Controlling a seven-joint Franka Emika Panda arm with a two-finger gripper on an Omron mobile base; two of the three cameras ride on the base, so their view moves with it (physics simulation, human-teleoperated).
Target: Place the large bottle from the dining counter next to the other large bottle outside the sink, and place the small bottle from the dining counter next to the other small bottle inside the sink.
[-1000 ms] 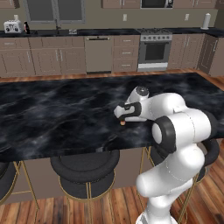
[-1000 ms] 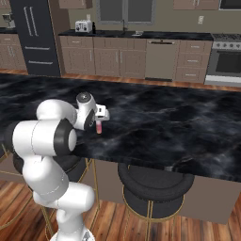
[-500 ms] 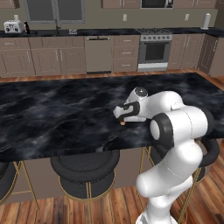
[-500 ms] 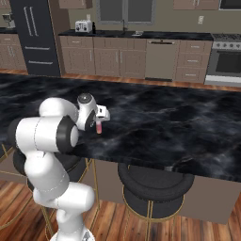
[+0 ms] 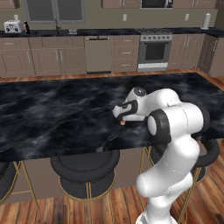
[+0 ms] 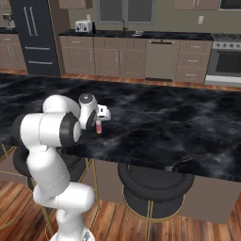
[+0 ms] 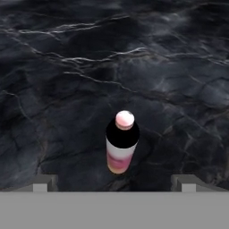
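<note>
Upright on the dining counter (image 7: pixel 53 80), pink-capped small bottle (image 7: pixel 121 142)

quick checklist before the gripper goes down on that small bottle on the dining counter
1. Small bottle standing upright on the dining counter: ok.
2. Bottle centred between the fingertips in the hand view: ok, it sits about midway.
3. Gripper open wide enough: ok, the tips stand well apart on either side of the bottle.
4. Gripper above the bottle, not yet touching: ok, the pink cap shows free in the hand view.
5. Nothing crowding the bottle: ok, bare marble around it.
6. Gap left down to the bottle: cannot tell; the base views show the hand low over the bottle.
</note>
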